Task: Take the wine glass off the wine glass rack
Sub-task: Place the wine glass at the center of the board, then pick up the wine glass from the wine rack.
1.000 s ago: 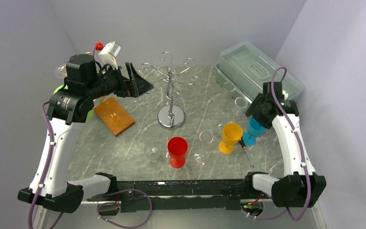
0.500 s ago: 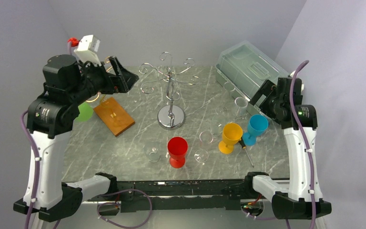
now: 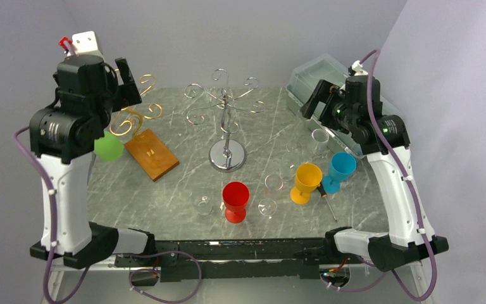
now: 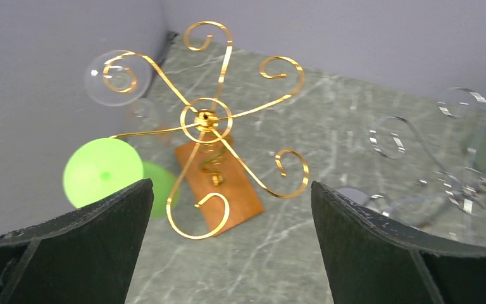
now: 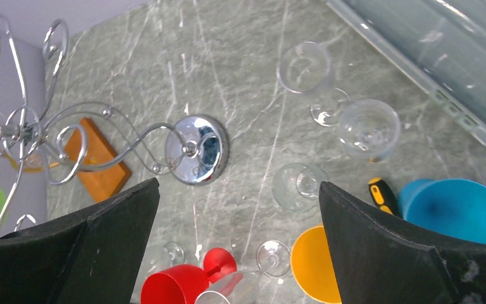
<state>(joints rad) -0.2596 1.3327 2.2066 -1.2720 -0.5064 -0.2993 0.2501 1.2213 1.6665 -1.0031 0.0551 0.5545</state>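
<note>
A gold wire rack (image 4: 205,119) on a wooden base (image 4: 218,190) stands at the back left; it also shows in the top view (image 3: 136,113). A clear wine glass (image 4: 111,77) and a green glass (image 4: 100,172) hang from its arms. My left gripper (image 4: 231,190) is open and empty, high above and just in front of this rack; in the top view (image 3: 126,79) it is beside the rack's top. My right gripper (image 5: 238,183) is open and empty, raised over the right side (image 3: 321,96). A silver rack (image 3: 226,104) stands in the middle with no glass visible on it.
On the table stand a red goblet (image 3: 235,201), a yellow goblet (image 3: 305,182), a blue goblet (image 3: 340,170), a screwdriver (image 3: 326,197) and several clear glasses (image 3: 202,202). A clear plastic bin (image 3: 342,95) sits at the back right. Walls close in at the left and back.
The left arm has risen and swung left, from beside the silver rack to the gold rack. The right arm has lifted away from the blue goblet and moved up and back.
</note>
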